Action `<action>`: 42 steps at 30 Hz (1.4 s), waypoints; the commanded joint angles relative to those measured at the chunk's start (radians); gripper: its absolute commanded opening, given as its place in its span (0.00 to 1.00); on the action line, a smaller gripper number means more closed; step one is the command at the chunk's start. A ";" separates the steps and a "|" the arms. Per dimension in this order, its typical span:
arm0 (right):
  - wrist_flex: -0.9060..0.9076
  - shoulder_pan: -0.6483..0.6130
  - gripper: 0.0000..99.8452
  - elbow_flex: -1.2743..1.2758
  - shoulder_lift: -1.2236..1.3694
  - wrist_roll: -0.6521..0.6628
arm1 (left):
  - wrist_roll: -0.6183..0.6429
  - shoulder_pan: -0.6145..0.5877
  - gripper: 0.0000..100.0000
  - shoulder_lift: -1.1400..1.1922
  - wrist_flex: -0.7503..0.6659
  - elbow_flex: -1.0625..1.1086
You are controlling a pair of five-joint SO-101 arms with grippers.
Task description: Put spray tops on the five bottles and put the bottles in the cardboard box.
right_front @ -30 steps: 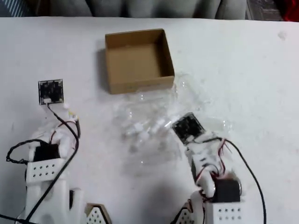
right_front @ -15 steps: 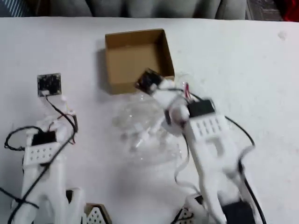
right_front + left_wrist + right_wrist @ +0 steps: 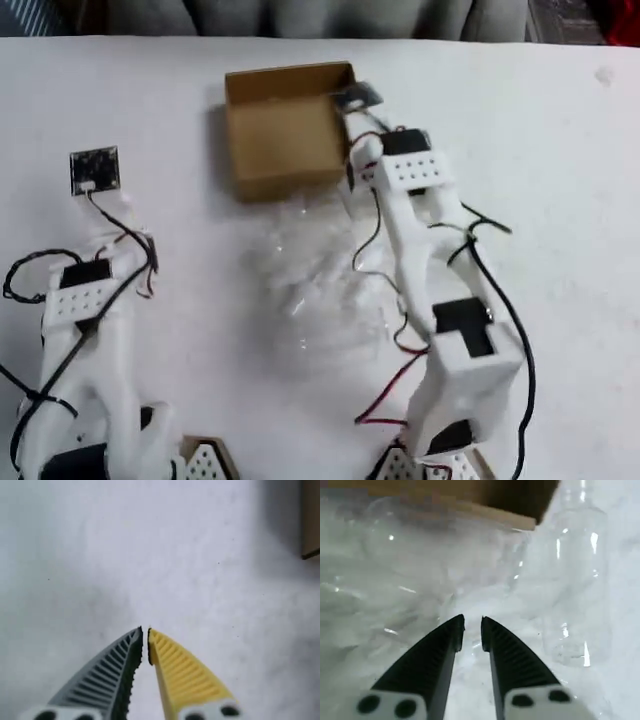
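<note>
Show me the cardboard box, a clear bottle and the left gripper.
cardboard box (image 3: 290, 182): high view, front wall.
clear bottle (image 3: 575, 585): right wrist view, its body.
left gripper (image 3: 145, 631): left wrist view, between its fingertips.

Overhead, 2 wrist cams; box (image 3: 290, 130) shared

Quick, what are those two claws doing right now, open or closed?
Left gripper: closed, empty.
Right gripper: slightly open, holding nothing.

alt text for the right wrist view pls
The right gripper, its black fingers slightly apart and holding nothing, hovers over a heap of clear plastic bottles on a white table. A corner of the cardboard box lies just beyond them.
</note>
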 commanded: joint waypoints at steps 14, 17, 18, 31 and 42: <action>0.147 -0.171 0.02 -0.103 0.147 -0.281 | 0.011 -0.010 0.02 0.005 -0.043 -0.058; 0.162 -0.268 0.02 -0.107 0.139 -0.321 | 0.011 -0.012 0.02 0.005 -0.043 -0.058; 0.160 -0.300 0.02 -0.109 0.139 -0.325 | 0.011 -0.012 0.02 0.005 -0.043 -0.058; 0.409 -0.323 0.02 -0.158 -0.012 -0.114 | 0.011 0.013 0.03 0.005 -0.044 -0.055; 0.291 0.099 0.02 0.305 -0.282 0.138 | 0.428 0.217 0.25 -0.002 0.183 -0.114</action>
